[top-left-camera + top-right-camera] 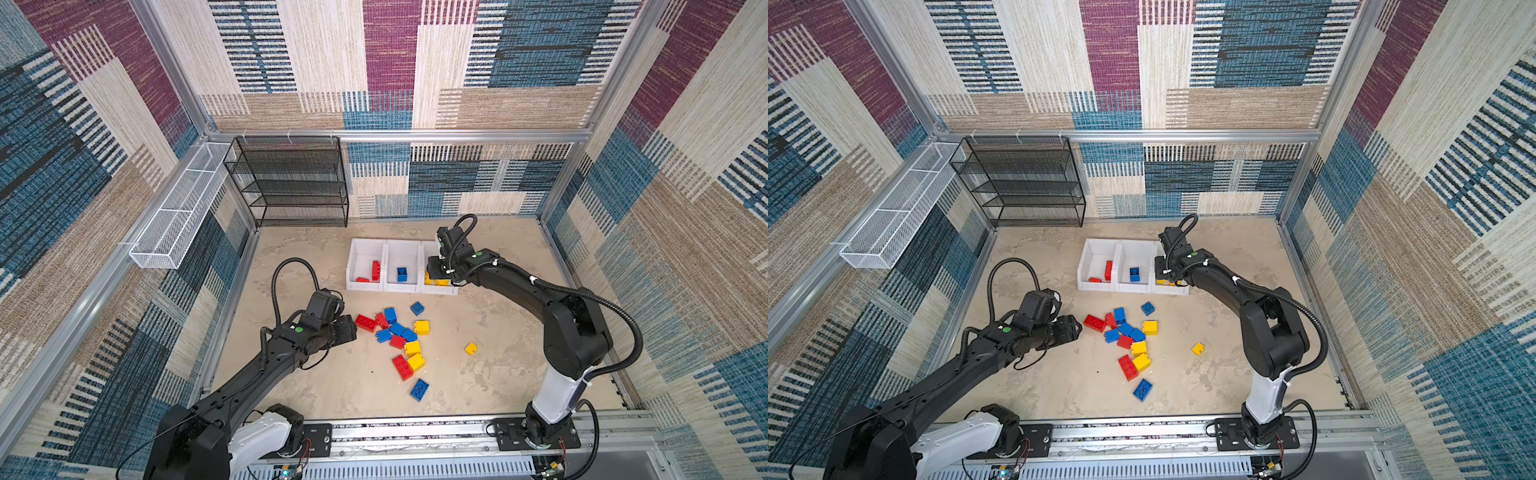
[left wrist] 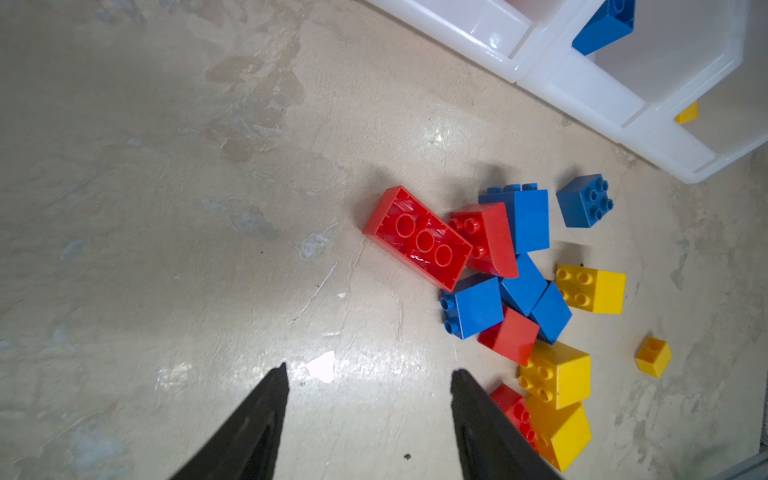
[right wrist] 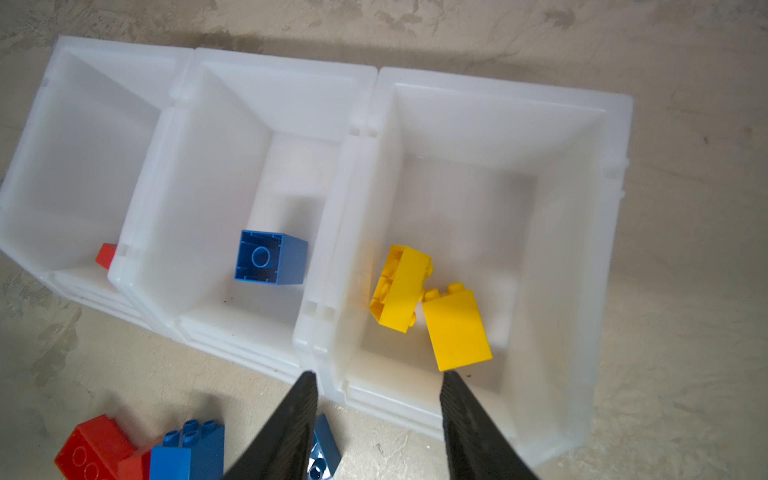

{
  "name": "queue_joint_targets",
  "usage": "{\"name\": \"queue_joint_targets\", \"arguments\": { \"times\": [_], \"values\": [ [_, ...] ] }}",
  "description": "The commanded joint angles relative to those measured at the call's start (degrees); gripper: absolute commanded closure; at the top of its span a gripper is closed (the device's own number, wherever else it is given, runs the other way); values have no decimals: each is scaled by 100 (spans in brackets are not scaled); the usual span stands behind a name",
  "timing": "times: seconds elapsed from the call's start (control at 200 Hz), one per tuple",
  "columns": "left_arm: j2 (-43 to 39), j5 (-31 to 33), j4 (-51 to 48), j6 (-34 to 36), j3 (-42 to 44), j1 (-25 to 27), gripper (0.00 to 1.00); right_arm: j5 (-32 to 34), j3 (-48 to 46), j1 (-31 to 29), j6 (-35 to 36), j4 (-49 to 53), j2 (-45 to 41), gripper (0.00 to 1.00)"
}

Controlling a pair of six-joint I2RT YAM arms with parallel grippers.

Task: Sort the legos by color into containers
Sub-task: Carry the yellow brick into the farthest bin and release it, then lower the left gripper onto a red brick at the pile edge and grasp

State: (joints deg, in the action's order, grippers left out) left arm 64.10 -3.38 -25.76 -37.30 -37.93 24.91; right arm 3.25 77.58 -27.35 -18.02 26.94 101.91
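On mottled beige tabletop (image 1: pixel 311 386), legos (image 1: pixel 397 329) near 3 containers (image 1: pixel 402 251), patchwork walls (image 1: pixel 390 54) around.

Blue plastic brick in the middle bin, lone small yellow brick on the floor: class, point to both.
Blue plastic brick (image 3: pixel 270 258): right wrist view, hollow underside.
Small yellow brick (image 1: pixel 471 348): a top view, upper face.

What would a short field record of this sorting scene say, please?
left bin: two red bricks
middle bin: one blue brick
right bin: two yellow bricks
table: mixed pile, stray yellow brick apart
left gripper: open, empty, beside pile
right gripper: open, empty, over right bin
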Motion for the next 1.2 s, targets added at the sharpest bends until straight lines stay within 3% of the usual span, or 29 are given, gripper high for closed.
{"name": "queue_joint_targets", "arguments": {
  "times": [0.0, 0.195, 0.691, 0.917, 1.197],
  "values": [
    [211, 13, 124, 92, -153, 84, 31, -118, -205, -1, -96, -147, -228, 49],
    [850, 270, 119, 36, -466, 385, 29, -200, -701, 2, -208, -233, -674, 48],
    [2203, 546, 766, -2002, -897, 637, 27, -333, -1607, 2, -89, -290, -1418, 48],
    [2461, 1031, 283, -2589, -1195, 656, 27, -386, -1685, -1, 12, -294, -1490, 48],
    [2845, 1314, -177, -2762, -1586, 694, 29, -468, -1750, -7, 117, -350, -1484, 48]
  ]
}}
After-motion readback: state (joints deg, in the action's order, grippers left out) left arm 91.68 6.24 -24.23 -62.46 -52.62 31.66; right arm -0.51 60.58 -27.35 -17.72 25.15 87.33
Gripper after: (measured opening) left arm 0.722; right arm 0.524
